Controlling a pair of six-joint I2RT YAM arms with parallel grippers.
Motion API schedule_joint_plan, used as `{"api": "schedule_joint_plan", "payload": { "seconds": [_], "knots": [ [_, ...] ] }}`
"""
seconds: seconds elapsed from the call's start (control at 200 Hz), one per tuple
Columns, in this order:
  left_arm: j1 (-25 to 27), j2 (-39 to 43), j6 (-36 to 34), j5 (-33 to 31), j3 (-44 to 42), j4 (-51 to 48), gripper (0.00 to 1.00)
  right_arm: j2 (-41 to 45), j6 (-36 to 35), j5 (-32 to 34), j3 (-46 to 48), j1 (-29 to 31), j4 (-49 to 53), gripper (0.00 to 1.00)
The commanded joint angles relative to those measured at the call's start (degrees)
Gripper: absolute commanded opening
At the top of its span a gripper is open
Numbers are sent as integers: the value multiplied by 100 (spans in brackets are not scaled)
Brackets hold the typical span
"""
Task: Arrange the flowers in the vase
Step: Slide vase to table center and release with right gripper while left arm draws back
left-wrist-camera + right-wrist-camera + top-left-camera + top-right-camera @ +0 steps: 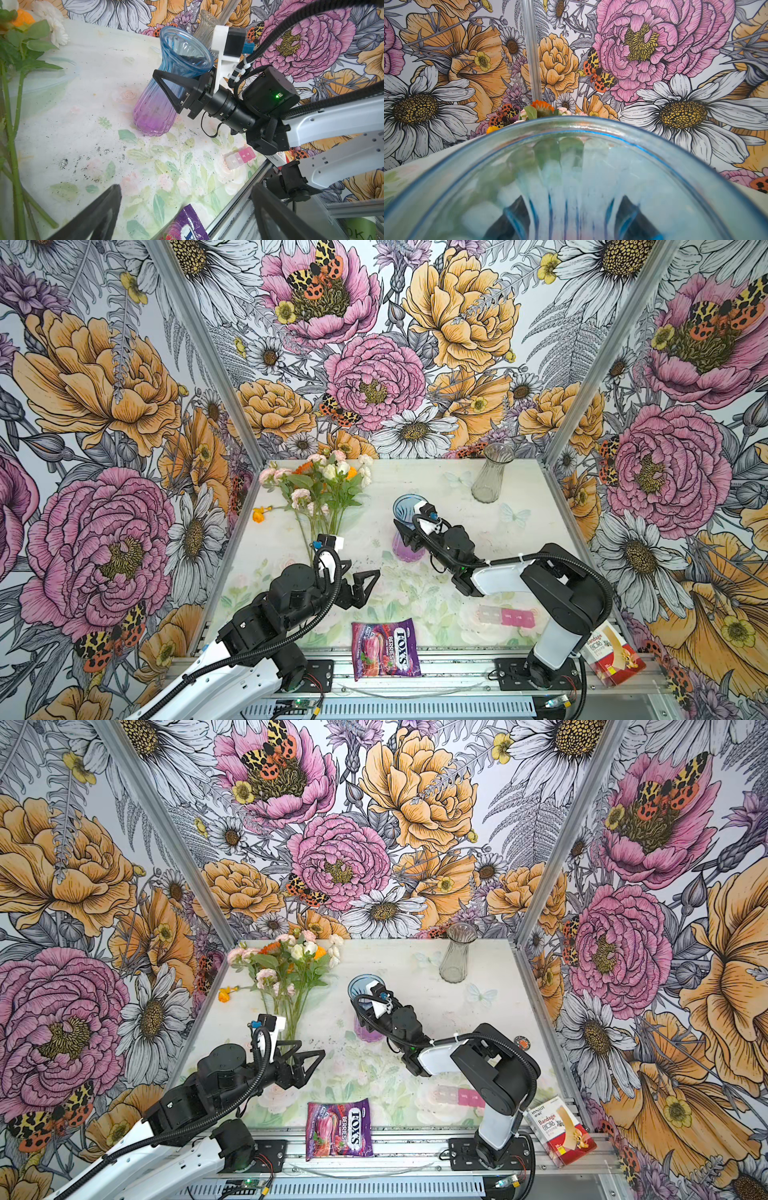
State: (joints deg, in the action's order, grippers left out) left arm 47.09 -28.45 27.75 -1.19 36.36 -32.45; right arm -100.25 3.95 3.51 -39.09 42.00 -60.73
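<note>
Your right gripper (pixel 406 531) clamps the blue vase (pixel 405 508), which is empty. Your left gripper (pixel 312 1047) gapes wide; the flowers (pixel 324 485) lie on the table (pixel 415 477).

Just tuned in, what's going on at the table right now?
The right gripper is clamped around the neck of the blue vase, whose base sits on the table near the middle. The left gripper is open and empty, hovering close to the stem ends of the flowers, which lie in a bunch at the far left. No flower is in the blue vase yet. A clear vase stands empty at the far right.
</note>
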Motion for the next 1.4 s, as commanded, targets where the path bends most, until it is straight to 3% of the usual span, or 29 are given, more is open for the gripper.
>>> {"api": "schedule_joint_plan", "payload": {
  "seconds": [0.0, 0.285, 0.445, 0.631, 0.906, 1.216, 1.396],
  "knots": [
    [46, -162, 25, 119, 129, -126, 99, -7, -125, 193, -160, 10, -1114, 55],
    [46, -302, -118, 136, 196, -125, 99, -196, 93, 314, -160, 10, -1158, 56],
    [21, -361, -172, 135, 261, -172, 99, -207, 162, 457, -58, 10, -1208, 79],
    [5, -466, -300, 111, 436, -261, 99, -82, 116, 424, 9, 10, -963, 93],
    [-158, -602, -305, -18, 584, -402, 99, 272, 105, 282, 186, 1, -275, 99],
    [-271, -899, -466, -4, 833, -438, 99, 852, 218, 133, 550, -34, 611, 99],
    [-293, -1064, -696, 167, 1009, -438, 99, 1665, 418, 110, 936, -34, 1533, 99]
  ]
}}
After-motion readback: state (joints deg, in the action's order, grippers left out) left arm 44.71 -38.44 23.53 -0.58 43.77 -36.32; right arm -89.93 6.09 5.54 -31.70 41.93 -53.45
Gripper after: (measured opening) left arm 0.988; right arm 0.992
